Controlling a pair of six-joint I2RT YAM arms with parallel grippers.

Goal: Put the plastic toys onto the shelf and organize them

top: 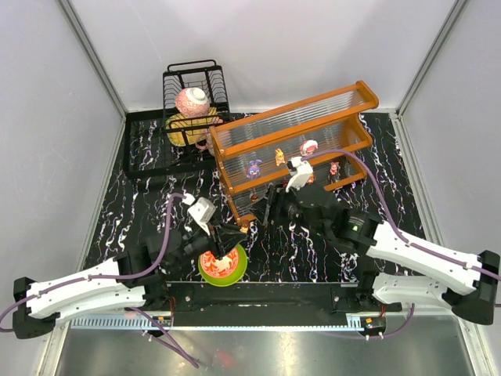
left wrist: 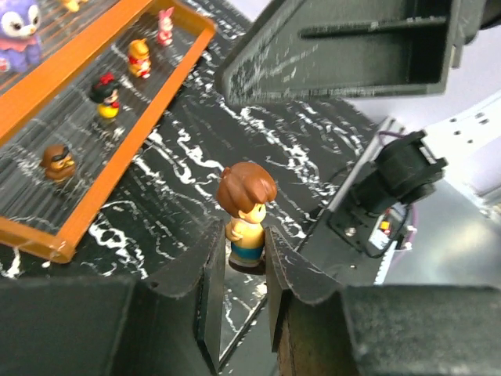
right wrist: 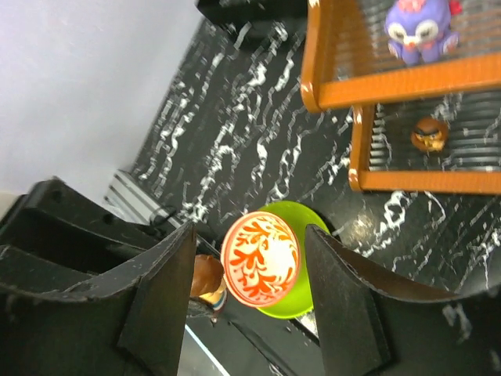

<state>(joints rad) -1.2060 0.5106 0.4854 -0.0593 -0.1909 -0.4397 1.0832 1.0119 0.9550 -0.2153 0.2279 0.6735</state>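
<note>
My left gripper [left wrist: 243, 239] is shut on a small brown-haired figurine [left wrist: 246, 211] in yellow and blue, held above the dark marbled table near the shelf's front corner. The orange-framed shelf [top: 293, 129] stands at the back centre. Its tiers carry a purple toy [top: 254, 167], a yellow one [top: 279, 157], a pink-and-white round one [top: 309, 146] and a pink one [top: 335, 167]. The left wrist view shows a brown toy [left wrist: 59, 162] and several more on the lower tier. My right gripper [right wrist: 250, 235] hangs open and empty in front of the shelf, facing the left gripper.
A green-rimmed, orange-patterned bowl [top: 239, 270] sits at the near edge beside the left gripper. A black wire dish rack [top: 196, 82] holding round crockery stands on a black tray [top: 149, 153] at the back left. Grey walls enclose the table.
</note>
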